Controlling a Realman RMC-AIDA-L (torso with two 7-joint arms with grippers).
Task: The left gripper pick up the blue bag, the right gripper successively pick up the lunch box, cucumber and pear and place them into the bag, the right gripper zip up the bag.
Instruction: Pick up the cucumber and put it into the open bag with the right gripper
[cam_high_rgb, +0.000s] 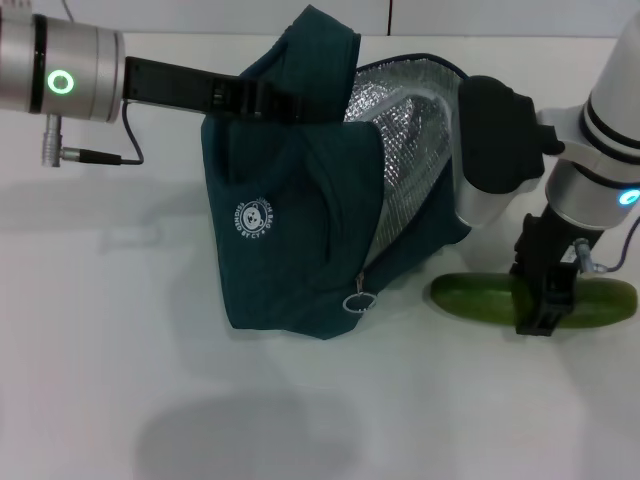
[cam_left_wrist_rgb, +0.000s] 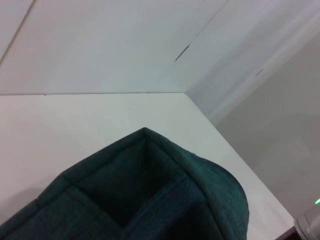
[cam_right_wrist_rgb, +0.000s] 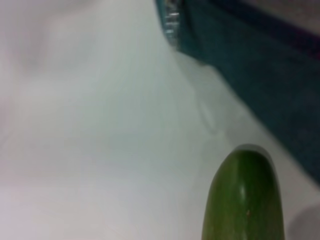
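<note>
So the blue bag (cam_high_rgb: 300, 200) sits mid-counter, kinda slumped over to the right with its mouth gaping open and the crinkly silver foil lining (cam_high_rgb: 405, 150) showing. Dark teal fabric, small round white logo (cam_high_rgb: 256, 218) on the near side, and a ring zip pull (cam_high_rgb: 360, 303) dangling low near the front corner. The left tool (cam_high_rgb: 262, 97) reaches in from the left and is clamped on the bag's top edge by the handle; the left wrist view shows teal fabric folds (cam_left_wrist_rgb: 145, 190) at the bottom, with the white counter and wall beyond.

The cucumber (cam_high_rgb: 535, 299) is lying flat on the white counter (cam_high_rgb: 150, 380) just right of the bag: long, smooth, dark green. The right tool (cam_high_rgb: 545, 300) is down over its middle, fingers on either side of it, closed on it as far as I can see.
</note>
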